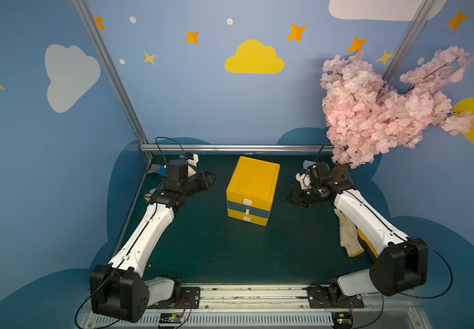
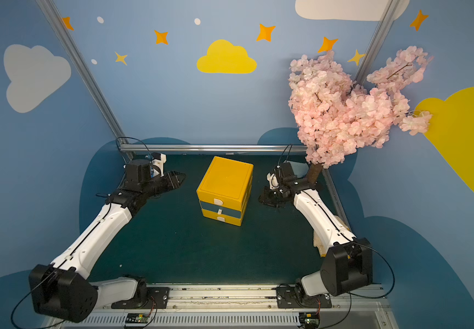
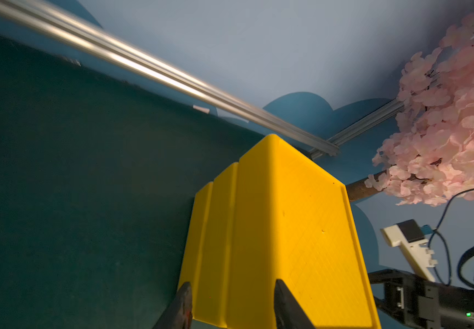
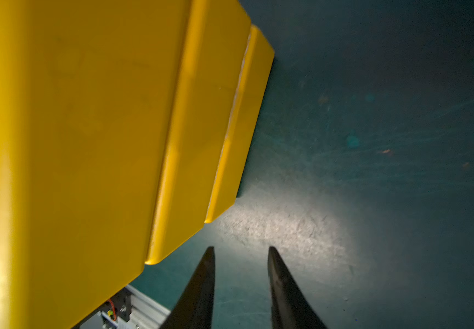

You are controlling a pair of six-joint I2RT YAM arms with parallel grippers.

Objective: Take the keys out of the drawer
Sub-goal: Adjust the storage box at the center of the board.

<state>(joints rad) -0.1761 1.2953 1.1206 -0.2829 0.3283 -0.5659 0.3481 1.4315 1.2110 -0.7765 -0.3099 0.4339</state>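
At either flank of the yellow drawer cabinet (image 1: 253, 182), both my grippers stand spread and empty.

Between the fingers of my left gripper (image 3: 233, 284) there is a clear gap with nothing pinched; it points at the cabinet's side from just beside it, not touching. My right gripper (image 4: 241, 250) has its fingers parted too, holding nothing, low over the green mat (image 1: 216, 250) near the cabinet's other side. In both top views the cabinet sits mid-mat between my arms, its three drawers stacked: top drawer (image 1: 247, 201) yellow, middle drawer (image 1: 247, 211) blue-grey, bottom drawer (image 1: 247, 218) yellow, each with a white handle, all pushed in. With every drawer shut, the keys are hidden from me, and I cannot tell which drawer holds them. Under my right forearm lies a pale glove (image 1: 345, 233); behind my right wrist rises a pink blossom tree (image 1: 378, 108).
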